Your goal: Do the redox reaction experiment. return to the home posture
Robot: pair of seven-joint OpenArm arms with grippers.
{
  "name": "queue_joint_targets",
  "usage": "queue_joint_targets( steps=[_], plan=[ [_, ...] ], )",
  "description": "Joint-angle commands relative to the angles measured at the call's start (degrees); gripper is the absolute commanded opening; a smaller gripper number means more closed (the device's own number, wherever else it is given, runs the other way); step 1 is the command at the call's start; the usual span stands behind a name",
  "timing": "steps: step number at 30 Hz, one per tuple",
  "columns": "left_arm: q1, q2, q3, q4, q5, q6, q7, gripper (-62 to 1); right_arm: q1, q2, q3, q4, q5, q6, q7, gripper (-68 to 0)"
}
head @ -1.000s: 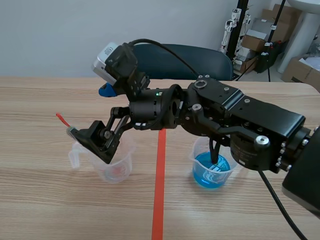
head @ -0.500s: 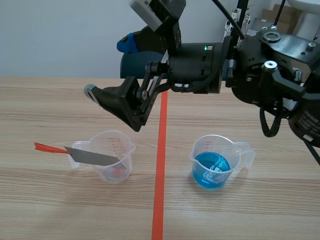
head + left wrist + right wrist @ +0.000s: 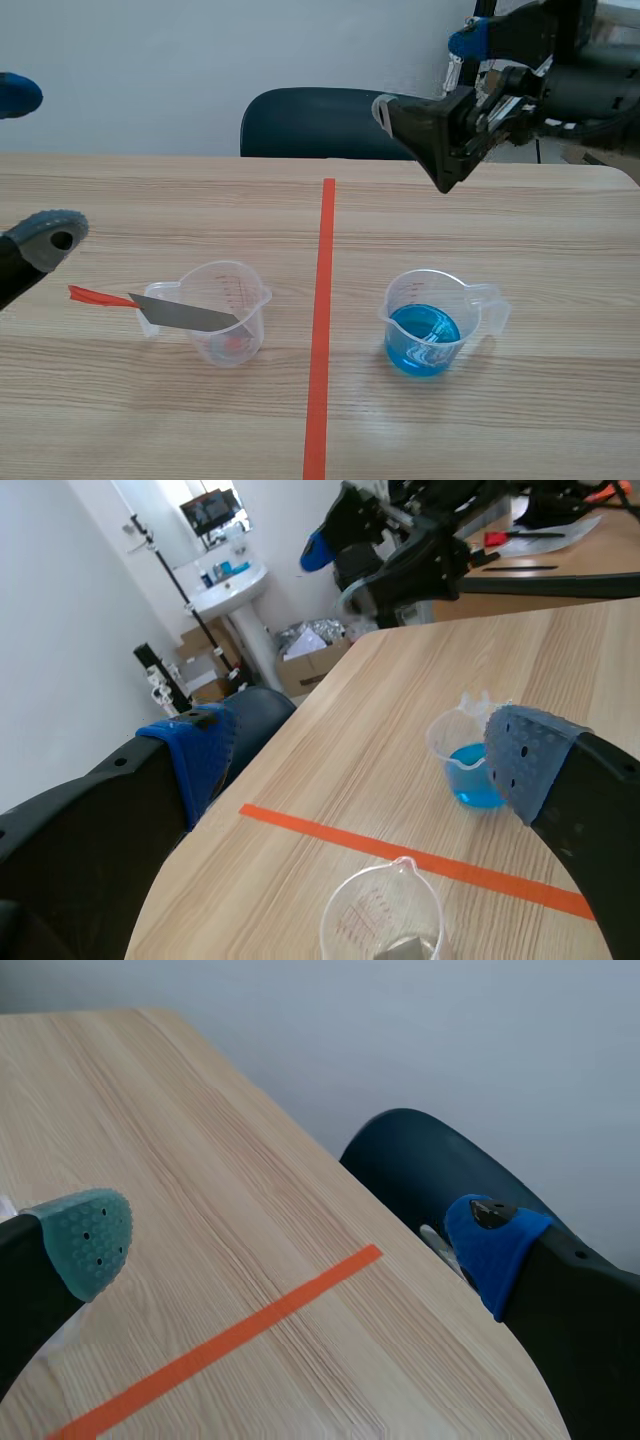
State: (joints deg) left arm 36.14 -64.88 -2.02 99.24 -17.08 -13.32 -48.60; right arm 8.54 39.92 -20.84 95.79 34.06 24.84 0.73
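In the scene view, the right gripper (image 3: pixel 422 75) and the left gripper (image 3: pixel 30 165) are hanging raised, both gaping wide and empty. Two cups are standing: a clear cup (image 3: pixel 228 325) holding one grey strip (image 3: pixel 190 315), and a blue-liquid cup (image 3: pixel 430 330). Each wrist view is showing its fingers (image 3: pixel 85 1235) far apart.

LIGHT: bright, even, diffuse | SHADOWS: faint, soft-edged, under clear cup (image 3: pixel 228 318) and blue-liquid cup (image 3: pixel 424 338) on bench (image 3: pixel 520 225) | GLARE: small white highlights inside blue-liquid cup
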Motion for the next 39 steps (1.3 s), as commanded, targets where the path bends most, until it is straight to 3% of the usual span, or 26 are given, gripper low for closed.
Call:
queue_joint_targets(
  steps=[1, 6, 9, 12, 17, 22, 31, 39],
  plan=[
    [-1.33, 1.22, 0.17, -0.22, -0.61, 0.07, 1.20, -8.6, -1.73, 1.09, 2.54, 1.84, 0.63, 0.02, 0.87, 0.4],
    [-4.46, 2.14, 1.64, -0.24, -0.57, -0.17, 5.64, -8.6, -11.17, 1.81, 12.50, 4.28, 0.44, 0.02, 1.16, 0.4],
    [-6.56, 2.19, 3.23, -0.31, -0.55, -0.15, 9.29, -8.6, -16.79, 1.81, 17.35, 5.18, -3.48, 0.66, 3.43, 0.4],
    [-9.16, 2.32, 4.94, -0.63, -0.55, -0.15, 12.24, -8.6, -21.18, 1.79, 21.03, 5.27, -8.83, 0.63, 6.97, 0.4],
    [-13.42, 4.04, 7.89, -1.09, 0.55, -0.44, 17.29, -8.6, -25.70, 1.64, 25.03, 7.58, -9.05, -0.17, 6.34, 0.4],
    [-17.38, 6.14, 12.04, -1.09, 6.10, -1.22, 19.67, -8.6, -30.56, 1.64, 27.56, 13.86, -11.04, -5.51, 5.64, 0.4],
    [-22.08, 8.02, 15.32, -1.88, 8.35, -1.11, 23.12, -8.6, -38.97, 1.49, 28.06, 24.55, -16.15, -14.38, 4.13, 0.4],
    [-22.71, 8.02, 15.52, -2.01, 8.33, -1.07, 22.64, -8.6, -44.74, 1.51, 27.45, 25.46, -19.21, -14.97, 10.69, 0.4]
  ],
)
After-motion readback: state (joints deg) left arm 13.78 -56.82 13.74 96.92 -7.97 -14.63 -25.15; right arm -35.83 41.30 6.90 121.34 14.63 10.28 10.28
